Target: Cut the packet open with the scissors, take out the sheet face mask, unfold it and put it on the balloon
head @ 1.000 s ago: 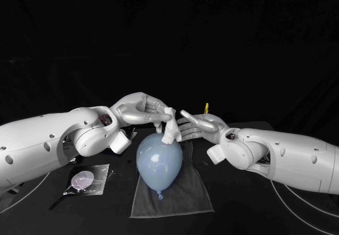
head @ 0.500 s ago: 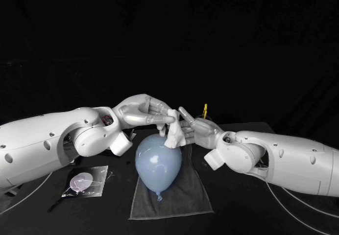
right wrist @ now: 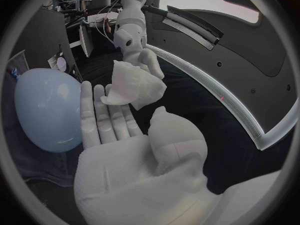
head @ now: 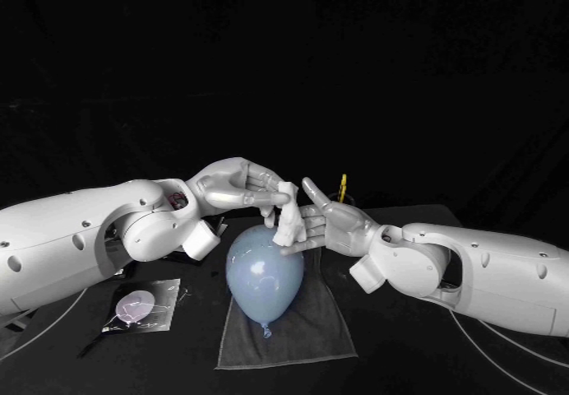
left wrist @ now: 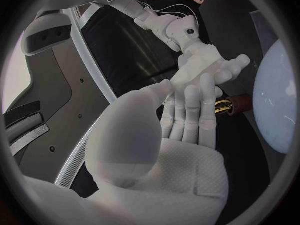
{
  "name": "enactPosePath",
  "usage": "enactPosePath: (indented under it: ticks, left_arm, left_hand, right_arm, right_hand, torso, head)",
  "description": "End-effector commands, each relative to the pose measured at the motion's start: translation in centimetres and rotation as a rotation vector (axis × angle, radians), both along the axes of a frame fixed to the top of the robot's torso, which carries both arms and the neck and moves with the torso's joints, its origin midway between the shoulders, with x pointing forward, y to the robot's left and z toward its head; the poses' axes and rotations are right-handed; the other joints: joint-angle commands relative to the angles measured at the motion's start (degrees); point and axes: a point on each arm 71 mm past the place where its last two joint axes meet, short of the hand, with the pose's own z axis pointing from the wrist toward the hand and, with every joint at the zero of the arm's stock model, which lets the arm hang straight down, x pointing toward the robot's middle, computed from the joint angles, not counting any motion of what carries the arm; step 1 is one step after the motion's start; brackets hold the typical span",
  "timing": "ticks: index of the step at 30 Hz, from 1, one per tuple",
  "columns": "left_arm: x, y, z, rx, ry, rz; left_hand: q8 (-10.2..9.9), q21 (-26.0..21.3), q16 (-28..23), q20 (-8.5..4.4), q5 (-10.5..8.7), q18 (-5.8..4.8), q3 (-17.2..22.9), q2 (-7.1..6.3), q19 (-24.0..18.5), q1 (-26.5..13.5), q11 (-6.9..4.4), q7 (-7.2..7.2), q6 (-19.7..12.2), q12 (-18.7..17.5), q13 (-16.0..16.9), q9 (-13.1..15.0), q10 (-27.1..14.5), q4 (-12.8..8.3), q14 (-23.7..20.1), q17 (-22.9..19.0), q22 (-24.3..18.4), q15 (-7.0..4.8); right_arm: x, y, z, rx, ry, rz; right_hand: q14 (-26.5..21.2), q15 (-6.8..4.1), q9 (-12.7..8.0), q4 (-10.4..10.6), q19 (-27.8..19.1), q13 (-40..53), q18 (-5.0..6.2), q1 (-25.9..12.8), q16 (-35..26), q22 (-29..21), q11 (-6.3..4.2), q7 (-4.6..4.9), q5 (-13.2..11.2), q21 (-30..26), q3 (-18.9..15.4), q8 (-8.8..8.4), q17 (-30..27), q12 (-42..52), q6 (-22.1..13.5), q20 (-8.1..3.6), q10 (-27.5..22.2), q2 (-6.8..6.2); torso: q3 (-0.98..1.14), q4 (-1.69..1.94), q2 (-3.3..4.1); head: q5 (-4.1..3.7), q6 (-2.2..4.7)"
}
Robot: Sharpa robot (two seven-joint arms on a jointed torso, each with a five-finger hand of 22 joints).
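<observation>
A pale blue balloon (head: 265,274) lies on a grey cloth (head: 290,336) at the table's middle. Just above its far end hangs the folded white sheet mask (head: 289,224), pinched at its top by my left hand (head: 241,188). My right hand (head: 333,224) is beside it with fingers spread and flat, their tips against the mask's side. The right wrist view has the mask (right wrist: 134,88) lying over those straight fingers (right wrist: 107,119), thumb apart, with the balloon (right wrist: 46,110) alongside. In the left wrist view, the mask (left wrist: 199,68) sits at my left fingertips (left wrist: 187,102).
The cut packet (head: 144,304) lies flat on the table to the left of the cloth. The yellow-handled scissors (head: 344,187) stand behind my right hand, also seen as scissors (left wrist: 222,105) near the balloon (left wrist: 278,100).
My right hand has moved in toward the mask and its fingers now rest against it. The left hand still holds the mask above the balloon, nearly unmoved.
</observation>
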Motion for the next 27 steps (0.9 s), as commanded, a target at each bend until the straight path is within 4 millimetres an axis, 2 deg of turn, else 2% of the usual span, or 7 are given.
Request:
enactPosePath:
  ticks: [1, 12, 17, 23, 27]
  left_arm:
    - [0.2, 0.1, 0.0, 0.010, 0.004, 0.016]
    - [0.6, 0.9, -0.3, 0.037, 0.010, 0.045]
    - [0.7, 1.3, -0.4, 0.046, 0.014, 0.062]
    - [0.9, 1.7, -0.5, 0.047, 0.021, 0.087]
    - [1.1, 2.0, -0.6, 0.045, 0.027, 0.106]
  left_hand:
    - [0.4, 0.3, -0.3, 0.01, 0.19, 1.11, 0.4, 0.60, -0.4, 0.2, 0.26, -0.02, -0.4, -0.3, 0.0, 1.9, -0.1, -0.2, -0.2, 0.0, 0.1, 0.17]
    - [0.5, 0.4, -0.2, 0.01, 0.20, 1.15, 0.4, 0.59, -0.3, 0.2, 0.26, 0.03, -0.4, -0.3, 0.0, 2.0, -0.1, -0.4, -0.2, 0.0, 0.1, 0.16]
    - [0.6, 0.5, -0.2, 0.01, 0.20, 1.16, 0.4, 0.59, -0.3, 0.2, 0.27, 0.05, -0.4, -0.2, 0.0, 2.0, -0.1, -0.5, -0.1, 0.0, 0.1, 0.15]
    - [0.6, 0.5, -0.1, 0.02, 0.20, 1.17, 0.5, 0.63, -0.3, 0.2, 0.28, 0.06, -0.5, -0.2, 0.0, 2.1, -0.1, -0.5, -0.1, 0.0, 0.2, 0.15]
    - [0.6, 0.5, -0.1, 0.02, 0.20, 1.17, 0.5, 0.63, -0.3, 0.2, 0.28, 0.07, -0.5, -0.2, 0.0, 2.1, 0.0, -0.5, -0.1, 0.0, 0.2, 0.15]
  right_arm:
    - [-0.4, 0.0, 0.4, 0.067, 0.008, 0.025]
    - [-0.2, -0.9, 0.6, 0.068, -0.006, -0.022]
    - [-0.2, -0.9, 0.7, 0.070, -0.011, -0.031]
    - [-0.1, -1.2, 0.7, 0.067, -0.019, -0.053]
    - [0.0, -1.3, 0.7, 0.065, -0.021, -0.058]
  right_hand:
    - [1.0, -0.28, -0.1, 0.0, 0.7, 0.0, 0.87, -0.4, 0.0, -0.2, -0.23, 2.47, -0.2, 0.5, 0.7, 0.42, -0.1, 0.3, 0.9, -0.26, 1.0, 0.04]
    - [1.6, -0.52, -0.3, -0.2, 1.2, 0.0, 0.81, 0.7, -0.2, -0.7, -0.58, 2.12, -0.2, 0.7, 2.0, 0.44, -0.2, 0.3, 1.6, -0.54, 2.2, -0.05]
    - [1.7, -0.55, -0.4, -0.4, 1.3, 0.0, 0.78, 2.5, -0.4, -1.0, -0.64, 2.05, -0.2, 0.7, 2.6, 0.30, -0.4, 0.1, 1.8, -0.60, 2.5, -0.19]
    - [1.7, -0.52, -0.7, -1.5, 1.3, 0.0, 0.75, 7.0, -0.8, -1.7, -0.65, 2.01, -0.2, 0.6, 2.7, 0.00, -0.6, -0.3, 1.9, -0.59, 2.8, -0.55]
    - [1.9, -0.56, -0.9, -3.5, 1.5, 0.0, 0.76, 11.1, -0.9, -2.3, -0.72, 1.95, -0.2, 0.7, 2.2, -0.15, -0.6, -0.5, 2.0, -0.62, 3.1, -0.85]
  torso:
    - [-0.04, -0.01, 0.01]
    - [-0.07, 0.07, 0.04]
    - [-0.10, 0.03, 0.03]
    - [-0.11, 0.04, 0.05]
    - [-0.09, 0.02, 0.05]
  head:
    - [-0.07, -0.05]
    - [-0.30, -0.21]
    - [-0.36, -0.30]
    - [-0.41, -0.35]
    - [-0.33, -0.53]
